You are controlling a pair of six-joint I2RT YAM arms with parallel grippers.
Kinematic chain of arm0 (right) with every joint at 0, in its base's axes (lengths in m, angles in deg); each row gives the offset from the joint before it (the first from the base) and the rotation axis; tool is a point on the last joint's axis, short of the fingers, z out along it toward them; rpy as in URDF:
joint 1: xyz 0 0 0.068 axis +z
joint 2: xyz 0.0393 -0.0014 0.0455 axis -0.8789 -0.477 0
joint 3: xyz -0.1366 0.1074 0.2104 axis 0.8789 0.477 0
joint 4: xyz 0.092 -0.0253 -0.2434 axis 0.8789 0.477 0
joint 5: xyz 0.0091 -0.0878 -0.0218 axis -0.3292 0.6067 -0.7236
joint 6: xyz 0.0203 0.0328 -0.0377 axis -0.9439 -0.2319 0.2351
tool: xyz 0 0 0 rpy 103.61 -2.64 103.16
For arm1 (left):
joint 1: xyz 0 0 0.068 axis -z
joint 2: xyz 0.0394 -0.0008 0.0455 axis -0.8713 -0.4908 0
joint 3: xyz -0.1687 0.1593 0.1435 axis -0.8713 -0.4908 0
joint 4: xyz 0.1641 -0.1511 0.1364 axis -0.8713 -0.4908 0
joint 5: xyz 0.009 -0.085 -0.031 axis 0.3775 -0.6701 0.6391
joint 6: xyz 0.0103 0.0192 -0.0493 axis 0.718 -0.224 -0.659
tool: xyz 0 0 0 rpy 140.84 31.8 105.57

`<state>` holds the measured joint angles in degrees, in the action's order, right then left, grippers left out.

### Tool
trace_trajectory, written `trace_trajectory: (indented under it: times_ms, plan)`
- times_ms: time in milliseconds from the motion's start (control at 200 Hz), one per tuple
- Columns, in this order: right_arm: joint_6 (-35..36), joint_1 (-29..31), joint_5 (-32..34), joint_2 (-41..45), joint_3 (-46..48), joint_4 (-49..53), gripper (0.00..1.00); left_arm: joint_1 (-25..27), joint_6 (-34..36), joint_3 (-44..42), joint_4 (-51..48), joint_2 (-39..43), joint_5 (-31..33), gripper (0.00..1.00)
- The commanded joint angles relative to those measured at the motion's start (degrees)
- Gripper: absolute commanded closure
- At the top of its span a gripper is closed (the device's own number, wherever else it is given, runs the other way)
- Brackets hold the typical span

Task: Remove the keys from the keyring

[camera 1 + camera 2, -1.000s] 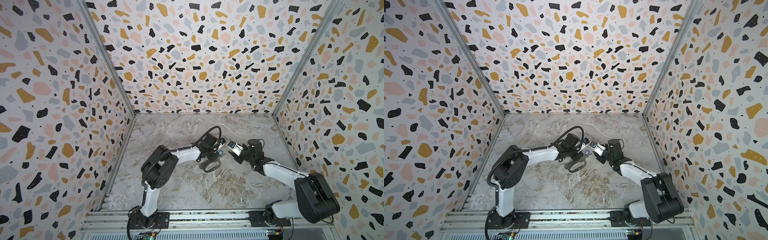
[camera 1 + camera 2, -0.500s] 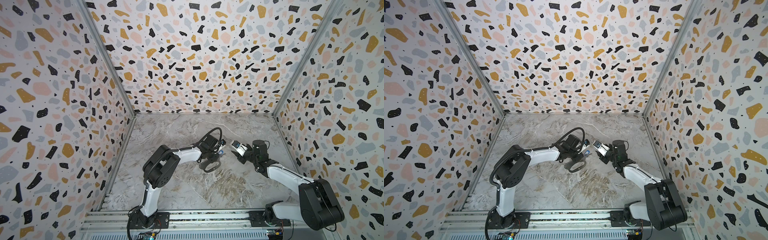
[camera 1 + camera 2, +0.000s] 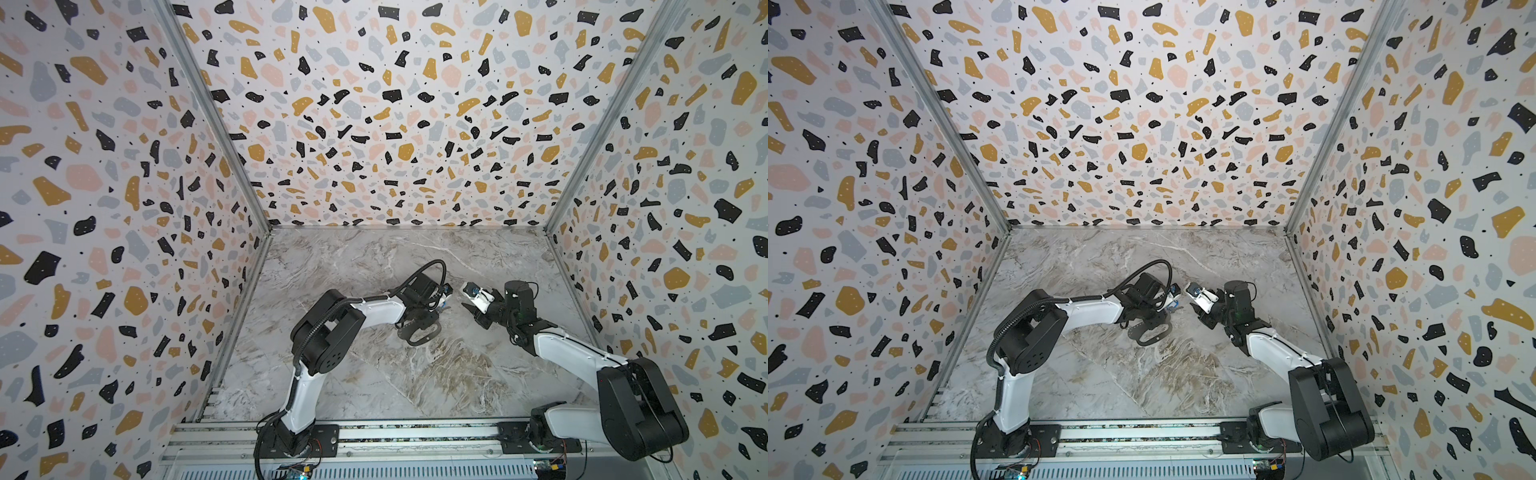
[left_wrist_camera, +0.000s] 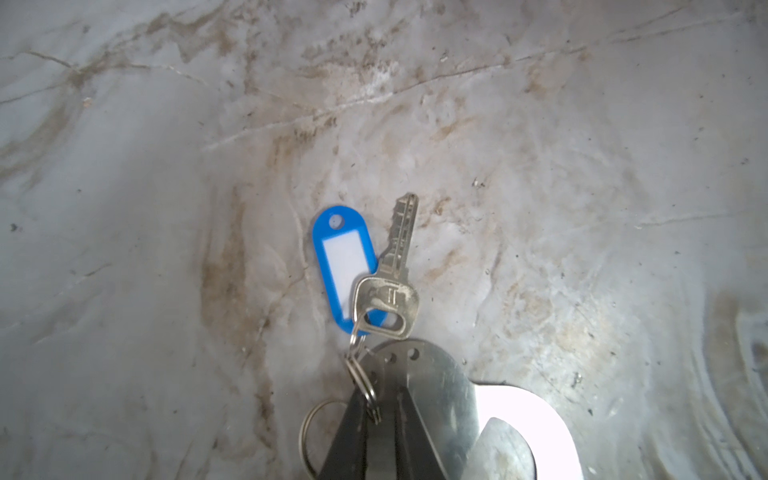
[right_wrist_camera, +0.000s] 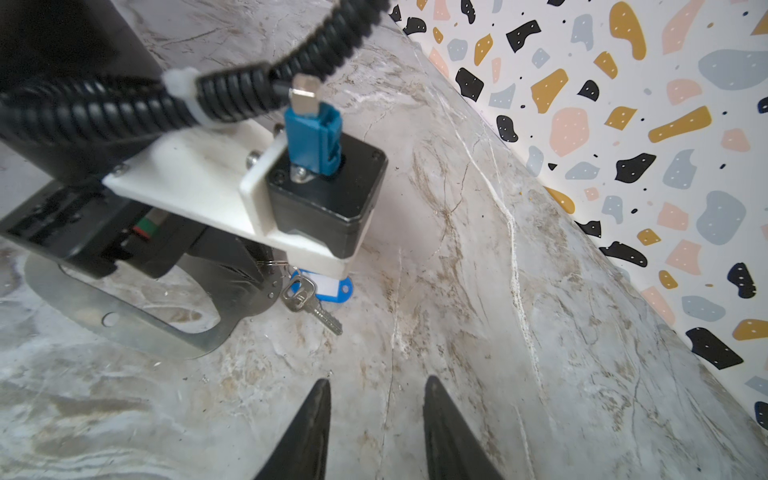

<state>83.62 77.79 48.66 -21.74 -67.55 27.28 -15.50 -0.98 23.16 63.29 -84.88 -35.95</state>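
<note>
Left hand (image 4: 380,401) is down at the table (image 4: 166,166), fingers nearly together right at the holed end of the keyring (image 4: 440,390), which lies flat. The little split rings (image 4: 362,380) sit against one finger, and honestly I can't tell if it's actually pinching anything. A key (image 4: 392,291) is looped on those rings, its head lying over the end of a blue tag (image 4: 343,257), both flat on the table just past the keyring. Right hand (image 5: 376,382) is nearby, fingers apart, empty, above bare table and facing the key.
</note>
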Motion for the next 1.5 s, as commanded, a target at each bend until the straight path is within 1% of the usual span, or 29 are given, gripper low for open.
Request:
trace_trajectory:
  times_ms: [0, 80, 185, 335, 671, 976, 1081, 1156, 1241, 1332, 1497]
  plan:
    - [-0.89, -0.1, -0.94, 0.41, 0.61, -0.99, 0.61, 0.25, 0.19, 1.09, -0.19, 1.35, 1.28, 0.84]
    - [-0.88, -0.1, -0.89, 0.32, 0.73, -1.09, 0.61, 0.17, -0.04, 0.91, -0.17, 1.43, 1.88, 0.82]
    - [-1.06, -0.11, -1.04, -0.01, 0.88, -1.22, 0.6, 0.14, -0.65, 0.8, -0.15, 1.67, 2.88, 0.75]
    - [-1.24, -0.05, -1.15, -0.31, 0.96, -1.52, 0.59, 0.16, -1.53, 0.19, 0.66, 2.31, 4.16, 0.75]
    - [-1.33, -0.03, -1.59, -0.93, 0.96, -1.93, 0.59, 0.13, -1.88, -0.13, 1.18, 2.5, 3.65, 0.85]
    - [-1.45, -0.01, -2.12, -1.09, 1.31, -2.31, 0.6, 0.13, -2.27, 0.21, 0.73, 1.64, 2.1, 0.86]
    - [-1.68, -0.01, -2.34, -1.05, 1.49, -2.64, 0.6, 0.16, -2.26, 0.16, 0.99, 1.86, 1.94, 0.91]
    - [-1.45, -0.01, -2.39, -1.02, 1.66, -2.89, 0.6, 0.16, -1.76, 0.07, 1.03, 2.2, 1.51, 0.97]
    - [-1.09, -0.01, -2.21, -0.65, 1.87, -2.98, 0.6, 0.16, -1.38, -0.27, 1.35, 2.9, 1.06, 1.0]
    - [-0.47, -0.01, -1.56, -0.15, 2.2, -3.25, 0.6, 0.01, -0.56, -0.76, 1.63, 3.88, 0.05, 1.0]
    - [0.42, -0.1, -1.77, 1.82, 3.44, -4.94, 0.6, -1.28, 2.02, -2.16, 2.24, 7.5, -5.16, 1.0]
